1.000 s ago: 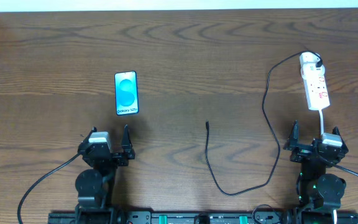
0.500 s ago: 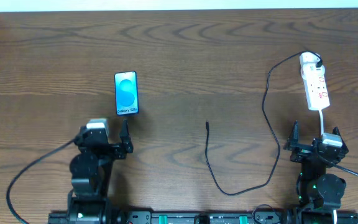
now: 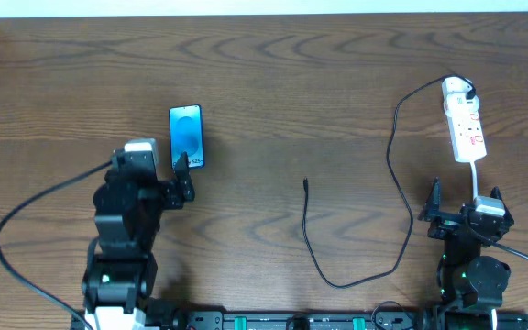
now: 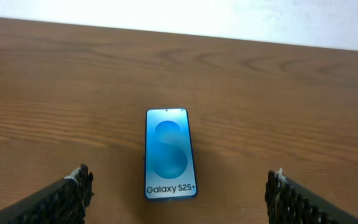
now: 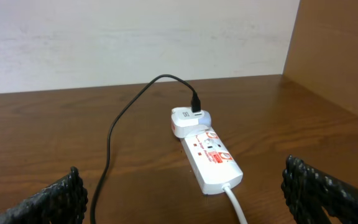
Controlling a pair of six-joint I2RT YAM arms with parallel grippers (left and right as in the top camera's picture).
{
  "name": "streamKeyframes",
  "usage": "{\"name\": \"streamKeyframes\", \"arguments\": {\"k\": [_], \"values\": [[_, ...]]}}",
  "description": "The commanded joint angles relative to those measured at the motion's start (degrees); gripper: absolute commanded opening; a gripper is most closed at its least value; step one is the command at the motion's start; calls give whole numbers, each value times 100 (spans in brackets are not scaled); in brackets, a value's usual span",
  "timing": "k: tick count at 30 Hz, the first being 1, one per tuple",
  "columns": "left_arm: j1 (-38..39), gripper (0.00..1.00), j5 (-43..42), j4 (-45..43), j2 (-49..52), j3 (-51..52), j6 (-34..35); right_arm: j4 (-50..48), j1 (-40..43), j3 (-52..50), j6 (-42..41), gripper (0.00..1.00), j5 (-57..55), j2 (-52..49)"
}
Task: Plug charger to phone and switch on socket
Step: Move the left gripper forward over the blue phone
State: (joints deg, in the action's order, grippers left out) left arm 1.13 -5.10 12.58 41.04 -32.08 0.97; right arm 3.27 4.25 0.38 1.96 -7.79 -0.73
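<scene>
The phone (image 3: 186, 136) lies flat on the wooden table, cyan screen up; in the left wrist view (image 4: 169, 152) it sits just ahead of and between my fingers. My left gripper (image 3: 159, 171) is open and empty, high above the table, short of the phone. The white socket (image 3: 464, 130) lies at the far right, with the charger's black plug in its far end (image 5: 195, 108). The charger cable (image 3: 394, 156) loops down and back to its free tip (image 3: 305, 183) mid-table. My right gripper (image 3: 466, 203) is open and empty, just short of the socket (image 5: 209, 157).
The socket's white cord (image 5: 236, 204) runs toward my right gripper. A wooden side wall (image 5: 340, 56) stands at the right. A pale wall edge (image 3: 264, 7) borders the table's far side.
My left arm has moved forward toward the phone, its open fingers still high above the table, short of the phone. The right arm, the cable and the socket have not moved.
</scene>
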Motion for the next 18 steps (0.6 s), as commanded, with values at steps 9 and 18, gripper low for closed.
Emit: {"name": "streamKeyframes", "arguments": {"k": [9,18], "values": [[-35,90,-345,688,992,-1475,-136,20,-33,-7,46,99,-85,35],[-35,90,-481,1126,1622,-1880,-140,20,-33,-7,46,99,-85,35]]}}
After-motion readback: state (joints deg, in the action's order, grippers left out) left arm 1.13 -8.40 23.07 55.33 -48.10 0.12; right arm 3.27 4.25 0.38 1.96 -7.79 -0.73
